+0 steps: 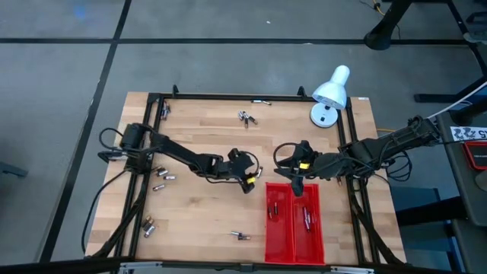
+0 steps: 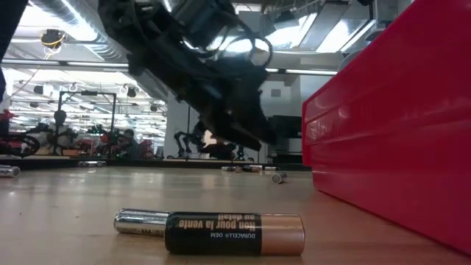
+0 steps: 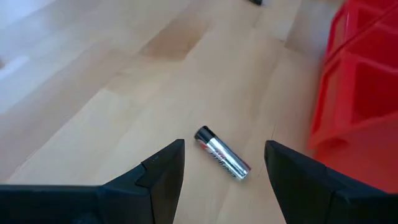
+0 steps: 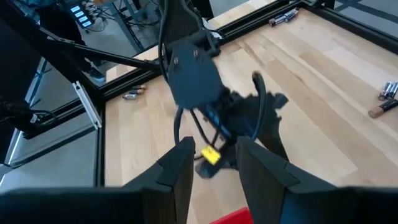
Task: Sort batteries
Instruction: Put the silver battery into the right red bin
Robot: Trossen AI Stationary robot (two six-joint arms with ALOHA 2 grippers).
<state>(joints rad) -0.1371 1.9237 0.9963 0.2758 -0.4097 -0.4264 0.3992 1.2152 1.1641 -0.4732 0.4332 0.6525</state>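
My left gripper [image 1: 248, 185] [image 3: 224, 145] hovers open just left of the red tray's far end. One silvery battery [image 3: 222, 160] lies flat on the table between its fingers, touching neither. In the low view this gripper [image 2: 254, 132] hangs above the wood. My right gripper [image 1: 297, 188] [image 4: 214, 144] is open and holds nothing, above the far end of the red tray [image 1: 293, 228]. A few batteries [image 1: 307, 218] lie inside the tray. More batteries lie scattered on the table: a cluster [image 1: 245, 116] near the far edge, some [image 1: 160, 180] at the left, and a pair [image 1: 240, 237] [image 2: 234, 233] near the front edge.
A white desk lamp [image 1: 329, 95] stands at the table's far right corner. A black frame rail [image 1: 228, 97] runs around the table. The red tray's wall [image 2: 397, 132] stands close on the right in the low view. Bare wood [image 1: 198, 217] lies between the left batteries and the tray.
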